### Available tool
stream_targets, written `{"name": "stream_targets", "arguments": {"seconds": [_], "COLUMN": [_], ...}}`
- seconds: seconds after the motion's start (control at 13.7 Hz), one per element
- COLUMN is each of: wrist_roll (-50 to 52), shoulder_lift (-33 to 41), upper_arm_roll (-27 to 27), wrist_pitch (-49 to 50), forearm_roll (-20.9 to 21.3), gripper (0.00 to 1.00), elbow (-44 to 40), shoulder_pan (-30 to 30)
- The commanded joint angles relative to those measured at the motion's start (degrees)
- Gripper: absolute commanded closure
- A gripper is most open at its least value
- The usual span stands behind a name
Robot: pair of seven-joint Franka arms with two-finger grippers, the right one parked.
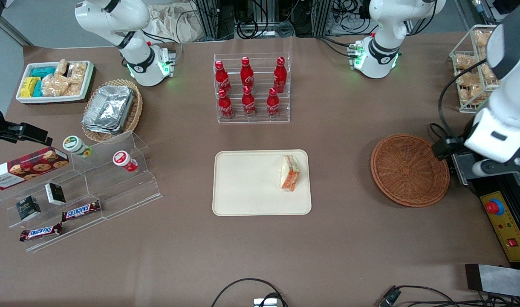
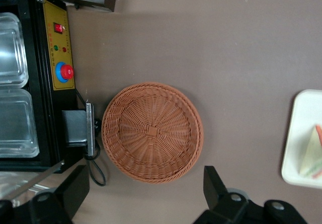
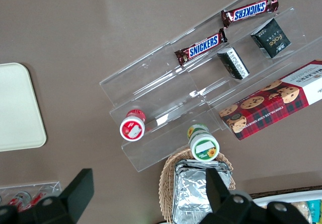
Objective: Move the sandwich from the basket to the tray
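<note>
The sandwich stands on its edge on the cream tray, at the tray's end nearest the basket. Its pale bread and orange filling also show in the wrist view, sandwich on tray. The reddish-brown wicker basket sits empty toward the working arm's end of the table, basket. My gripper hangs high above the table beside the basket's rim. It is open, its black fingers are wide apart and nothing is between them.
A black machine with a yellow panel and red button stands next to the basket. A clear rack of red cola bottles is farther from the camera than the tray. A wire rack of snacks stands near the working arm's base.
</note>
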State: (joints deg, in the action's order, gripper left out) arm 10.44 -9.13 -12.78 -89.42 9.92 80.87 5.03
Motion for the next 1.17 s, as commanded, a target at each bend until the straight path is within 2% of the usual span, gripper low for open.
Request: {"name": "stream_targets", "arguments": {"seconds": [0.0,0.15,0.58,1.09], "wrist_roll": [-10.31,-15.08,-15.62,-14.92], "shoulder_lift": [6.04,8.15,12.99,13.09], "upper_arm_roll": [5.12,7.5,7.68,7.6], "wrist_pitch": [-0.75,-0.4,3.28,3.29], "forearm_roll": [-3.93,-6.22,-6.23,-6.4], "gripper": [0.0,0.0,0.0,0.0], "elbow": [4.38,4.38,4.38,5.96], "shoulder_pan": [-0.29,-0.29,-2.13,-2.75]}}
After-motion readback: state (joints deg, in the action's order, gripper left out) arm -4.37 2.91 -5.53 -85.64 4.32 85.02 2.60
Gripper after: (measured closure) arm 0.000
